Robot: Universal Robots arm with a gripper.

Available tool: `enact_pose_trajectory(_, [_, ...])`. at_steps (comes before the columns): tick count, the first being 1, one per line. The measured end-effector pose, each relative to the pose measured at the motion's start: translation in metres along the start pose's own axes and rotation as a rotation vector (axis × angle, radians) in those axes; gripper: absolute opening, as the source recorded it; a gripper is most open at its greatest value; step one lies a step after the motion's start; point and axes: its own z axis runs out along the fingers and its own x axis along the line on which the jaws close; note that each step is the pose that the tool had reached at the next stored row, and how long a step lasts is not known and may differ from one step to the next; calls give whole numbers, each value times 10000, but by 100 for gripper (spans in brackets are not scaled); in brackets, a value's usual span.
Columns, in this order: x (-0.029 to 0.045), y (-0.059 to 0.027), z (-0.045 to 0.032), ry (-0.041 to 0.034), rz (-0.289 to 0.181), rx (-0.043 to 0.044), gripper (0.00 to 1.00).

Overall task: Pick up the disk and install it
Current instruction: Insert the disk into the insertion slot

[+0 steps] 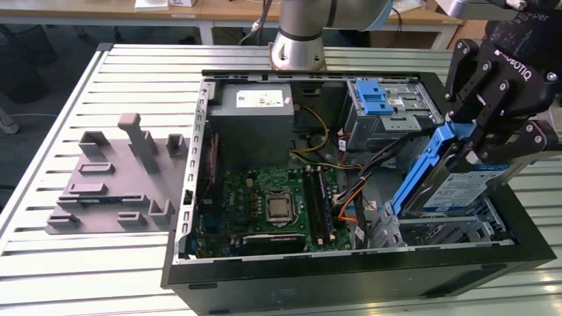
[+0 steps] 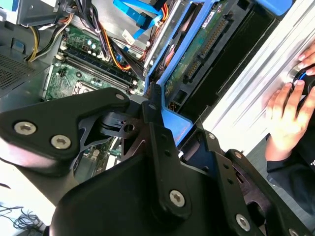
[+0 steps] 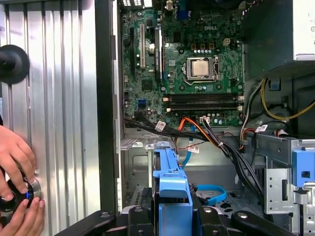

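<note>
Computer case [image 1: 351, 280], exterior view. Nearest, a metal bay [image 1: 443, 232]. Above it is the disk [image 1: 457, 191], tilted, its lower end at the bay's mouth: silver-grey, white-and-blue label, blue rails. The gripper [image 1: 481, 148] is closed on its upper part. Lifting appears done, but the disk is not yet seated. Beyond stands the drive cage [image 1: 386, 108].

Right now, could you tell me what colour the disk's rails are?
Blue rails, best seen in the exterior view.
</note>
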Motion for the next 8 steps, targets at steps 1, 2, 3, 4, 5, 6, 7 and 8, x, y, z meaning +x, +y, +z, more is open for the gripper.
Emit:
enact_pose_trajectory(1, [0, 0, 3, 0, 0, 0, 36])
enact_pose_trajectory(2, [0, 0, 6, 0, 0, 0, 36])
enact_pose_trajectory(3, [0, 0, 9, 0, 0, 0, 36])
enact_pose_trajectory(4, [0, 0, 12, 0, 0, 0, 36])
enact_pose_trajectory(5, [0, 0, 17, -1, 0, 0, 36])
enact_pose_trajectory(6, [0, 0, 23, -1, 0, 0, 36])
enact_pose_trajectory(7, [0, 0, 28, 0, 0, 0, 36])
enact_pose_trajectory(8, [0, 0, 34, -1, 0, 0, 36])
